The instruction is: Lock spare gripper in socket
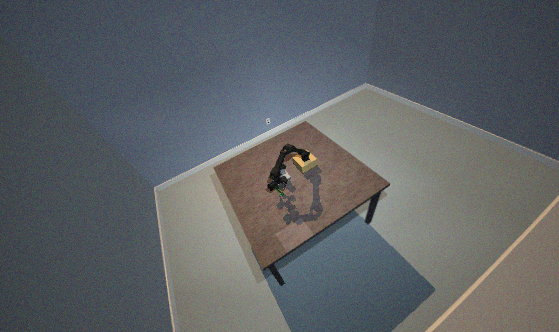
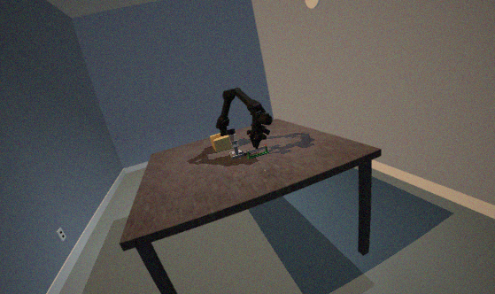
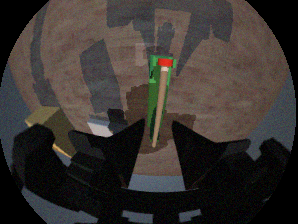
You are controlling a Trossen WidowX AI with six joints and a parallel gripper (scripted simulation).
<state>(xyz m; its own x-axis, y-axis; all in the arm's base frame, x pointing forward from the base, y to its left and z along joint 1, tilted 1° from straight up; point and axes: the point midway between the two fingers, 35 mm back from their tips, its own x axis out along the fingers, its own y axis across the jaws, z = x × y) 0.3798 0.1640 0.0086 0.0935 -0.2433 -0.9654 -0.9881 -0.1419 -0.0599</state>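
One red-headed pin (image 3: 161,95) lies on the green holder (image 3: 153,95) (image 2: 258,154), ahead of the fingers.
The fingers stand partly open with nothing between them, the pin's plain end nearest.

Black parallel-jaw gripper (image 2: 256,147) (image 3: 158,123) points down over slim green holder (image 2: 258,154) (image 3: 155,95); gap btwn fingertips is open, w/ thin tan rod w/ red end (image 3: 162,100) lying along the holder, in line w/ that gap. Main obstacle: grey-white upright mount on flat base (image 2: 236,154) (image 3: 100,128), just beside the holder on the yellow-block side. Big yellow block (image 1: 305,163) (image 2: 221,143) (image 3: 56,127) under the arm's base blocks low travel beyond the mount. Opp. side of holder: bare brown tabletop (image 1: 334,175) (image 2: 198,190) (image 3: 230,85), room for a finger to pass. Above: free air up to arched black arm (image 1: 279,162) (image 2: 251,104).
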